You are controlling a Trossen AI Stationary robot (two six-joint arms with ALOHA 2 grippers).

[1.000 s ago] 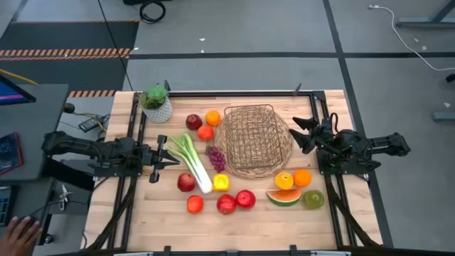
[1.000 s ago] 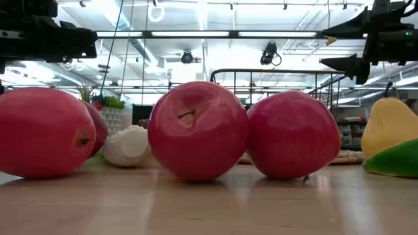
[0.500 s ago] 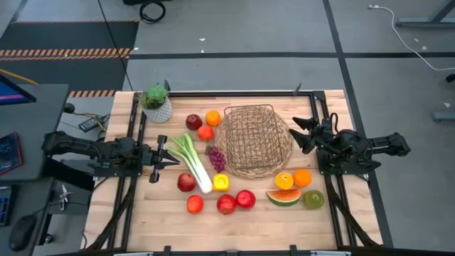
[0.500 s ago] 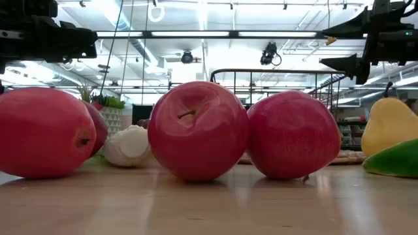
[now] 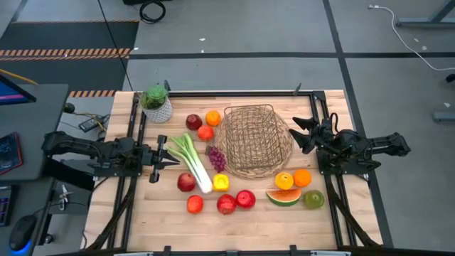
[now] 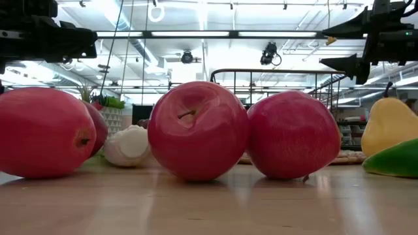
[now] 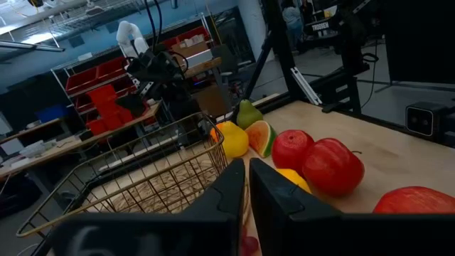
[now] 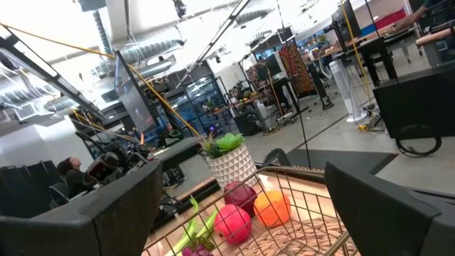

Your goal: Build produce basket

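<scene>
On the worktop [image 5: 163, 217] the basket [image 5: 253, 139] sits empty right of centre with the produce [image 5: 196, 161] scattered around it, so filling seems not yet begun: the open right hand [image 5: 298, 134], just beside its rim, or the closed, empty left hand [image 5: 165, 153] must first reach a piece.

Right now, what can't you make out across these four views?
- Low view: basket partly hidden behind the red apples.
- Low view: leek shows only its white end; an apple covers the rest.
- Left wrist view: grapes cut off by the left pincer.
</scene>
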